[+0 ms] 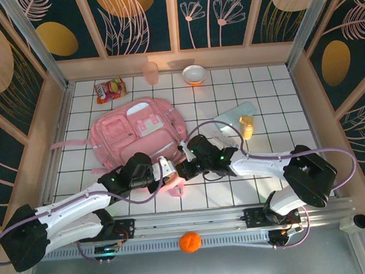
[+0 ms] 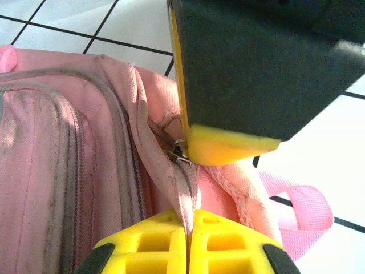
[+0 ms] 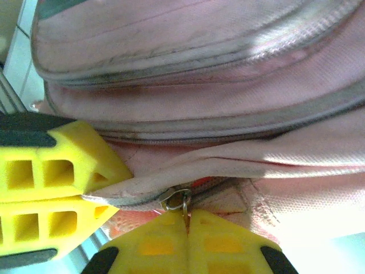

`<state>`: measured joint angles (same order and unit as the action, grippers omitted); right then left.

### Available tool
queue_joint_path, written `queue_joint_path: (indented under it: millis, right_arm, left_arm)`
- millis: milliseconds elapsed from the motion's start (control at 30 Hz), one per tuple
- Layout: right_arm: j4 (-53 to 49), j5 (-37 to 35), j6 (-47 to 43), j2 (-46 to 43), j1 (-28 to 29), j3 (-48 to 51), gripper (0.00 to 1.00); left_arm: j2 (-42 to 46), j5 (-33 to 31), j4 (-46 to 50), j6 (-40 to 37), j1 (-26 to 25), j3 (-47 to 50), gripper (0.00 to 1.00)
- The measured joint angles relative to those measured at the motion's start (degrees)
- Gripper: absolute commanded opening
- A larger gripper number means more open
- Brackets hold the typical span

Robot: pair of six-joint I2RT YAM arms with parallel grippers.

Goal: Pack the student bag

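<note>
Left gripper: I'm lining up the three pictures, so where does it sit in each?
Top external: low, left of centre, the left gripper at the bag's near edge.
Left wrist: bottom centre, shut on bag fabric.
Right wrist: left edge, pinching the fabric beside the zip pull.
Shared landmark: the pink bag.

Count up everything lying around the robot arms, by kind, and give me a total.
student bag: 1
snack packet: 1
pink cup: 1
bowl: 1
yellow bottle: 1
pale green flat piece: 1
clear plastic item: 1
orange ball: 1
Total: 8
</note>
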<state>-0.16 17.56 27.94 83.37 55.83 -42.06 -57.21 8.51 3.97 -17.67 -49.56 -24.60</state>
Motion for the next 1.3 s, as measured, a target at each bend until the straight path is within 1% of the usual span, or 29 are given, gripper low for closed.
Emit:
queue_joint_path:
  millis: [133,300,400,500,633,667,733,767,800,833,900,967,1033,1167,1233,1300]
  right_arm:
    - [-0.7,0.3,-0.5,-2.2,-1.6,0.3,0.00]
    - [-2.7,1.4,-2.2,-6.6,-8.0,1.7,0.00]
    - [-3.3,1.6,-3.3,-7.2,-9.4,1.7,0.00]
    - [-3.0,1.8,-3.6,-7.3,-8.6,2.4,0.00]
    - [-2.3,-0.8,-2.2,-7.5,-4.5,3.4,0.00]
    - [-1.6,-1.8,-1.2,-7.8,-3.2,4.0,0.00]
    - [0.5,-3.6,1.1,-8.6,-0.7,5.2,0.00]
    - [1.9,-4.4,2.3,-8.9,0.6,5.8,0.00]
    - [3.6,-5.3,3.4,-9.0,1.9,6.2,0.00]
    - [4.8,-5.9,4.3,-9.0,2.8,6.4,0.00]
    - [6.9,-7.3,6.4,-8.6,4.7,6.4,0.00]
    - [7.6,-7.9,7.4,-7.9,5.8,6.4,0.00]
    - [7.6,-8.1,7.7,-7.2,6.2,6.4,0.00]
    - [6.2,-8.1,7.8,-5.9,6.5,5.6,0.00]
    - [5.9,-8.1,7.8,-5.7,6.5,4.9,0.00]
    - [5.9,-8.1,7.8,-5.7,6.5,4.6,0.00]
  left_arm:
    - [3.1,-0.7,1.8,-2.7,0.0,0.2,0.00]
    - [8.9,-2.0,5.8,-7.5,0.0,-0.1,0.00]
    - [11.9,-2.7,9.2,-9.5,0.0,-0.6,0.00]
    - [13.0,-3.9,12.9,-11.3,0.0,-1.2,0.00]
    - [13.1,-6.7,17.0,-14.2,0.3,-1.4,0.00]
    - [13.1,-7.5,17.8,-15.3,0.8,-1.4,0.00]
    - [13.4,-7.8,19.4,-17.4,3.5,-1.5,0.00]
    - [13.7,-7.6,20.2,-18.4,5.4,-1.6,0.02]
    - [14.0,-7.5,20.9,-19.4,7.2,-1.8,0.09]
    - [14.2,-7.6,21.4,-20.4,8.6,-2.1,0.17]
    - [14.3,-8.1,22.6,-21.9,10.3,-3.3,0.43]
    - [13.7,-8.4,23.8,-22.0,11.4,-4.8,0.61]
    - [12.4,-6.9,24.1,-21.1,11.9,-6.8,0.66]
    - [8.7,0.7,21.2,-17.6,12.0,-9.9,0.74]
    - [6.4,3.7,18.9,-16.0,11.0,-10.0,0.77]
    - [3.8,4.9,17.4,-15.0,8.7,-10.0,0.79]
